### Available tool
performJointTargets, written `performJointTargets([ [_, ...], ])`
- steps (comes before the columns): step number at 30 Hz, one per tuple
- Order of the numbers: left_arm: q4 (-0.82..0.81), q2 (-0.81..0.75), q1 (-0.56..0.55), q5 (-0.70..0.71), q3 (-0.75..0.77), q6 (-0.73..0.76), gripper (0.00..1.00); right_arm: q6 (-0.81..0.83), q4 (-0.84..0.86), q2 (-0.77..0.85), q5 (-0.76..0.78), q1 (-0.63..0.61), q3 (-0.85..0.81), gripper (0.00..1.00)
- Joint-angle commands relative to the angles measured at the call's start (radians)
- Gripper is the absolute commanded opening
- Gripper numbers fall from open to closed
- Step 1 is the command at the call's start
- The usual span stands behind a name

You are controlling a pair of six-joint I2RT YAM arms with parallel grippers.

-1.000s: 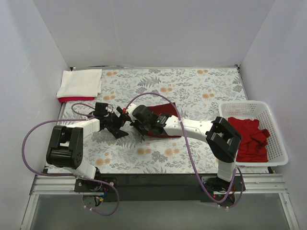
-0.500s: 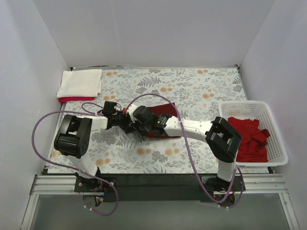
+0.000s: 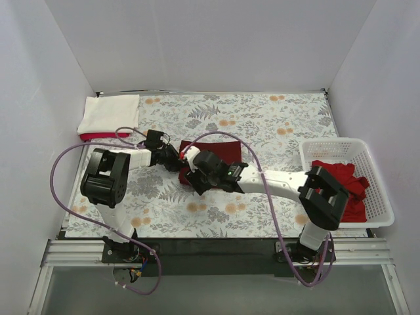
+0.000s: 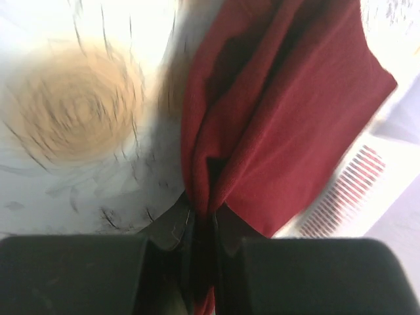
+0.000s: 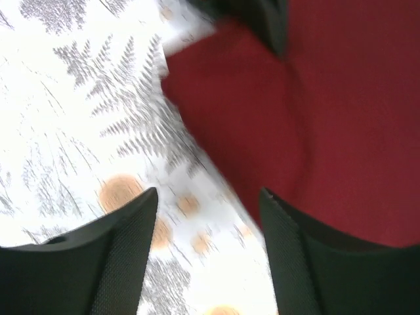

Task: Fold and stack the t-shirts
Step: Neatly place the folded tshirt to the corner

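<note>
Floral table (image 3: 275,118) — left tool (image 4: 203,220) clamps the maroon t-shirt (image 4: 282,111) by its edge; right tool (image 5: 209,197) spread apart.

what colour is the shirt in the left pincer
Dark maroon red. The shirt shows best in the left wrist view, pinched in the left pincer.

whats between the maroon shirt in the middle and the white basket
In the top view, floral tablecloth lies between the maroon shirt and the white basket, crossed by the right arm's forearm and purple cable.
</note>
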State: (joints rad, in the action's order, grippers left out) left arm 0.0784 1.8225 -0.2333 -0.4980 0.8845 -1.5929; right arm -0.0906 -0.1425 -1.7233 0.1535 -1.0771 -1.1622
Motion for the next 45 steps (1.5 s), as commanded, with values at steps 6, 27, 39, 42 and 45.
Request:
performJointTargets([
  [6, 0.369, 0.063, 0.095, 0.333, 0.312, 0.367, 0.0, -0.081, -0.052, 0.42, 0.091, 0.117, 0.28, 0.84],
  [27, 0.811, 0.432, 0.169, 0.776, 1.261, 0.838, 0.0, -0.166, -0.193, 0.641, 0.011, 0.204, 0.518, 0.98],
  [39, 0.796, 0.417, 0.223, 0.753, 1.412, 0.965, 0.0, -0.169, -0.229, 0.473, -0.048, 0.212, 0.404, 0.97],
  [42, 0.817, 0.423, 0.232, 0.73, 1.467, 0.999, 0.0, -0.176, -0.232, 0.459, -0.046, 0.212, 0.391, 0.97],
  [45, 0.798, 0.413, 0.27, 0.75, 1.472, 1.036, 0.0, -0.178, -0.246, 0.446, -0.045, 0.212, 0.375, 0.97],
])
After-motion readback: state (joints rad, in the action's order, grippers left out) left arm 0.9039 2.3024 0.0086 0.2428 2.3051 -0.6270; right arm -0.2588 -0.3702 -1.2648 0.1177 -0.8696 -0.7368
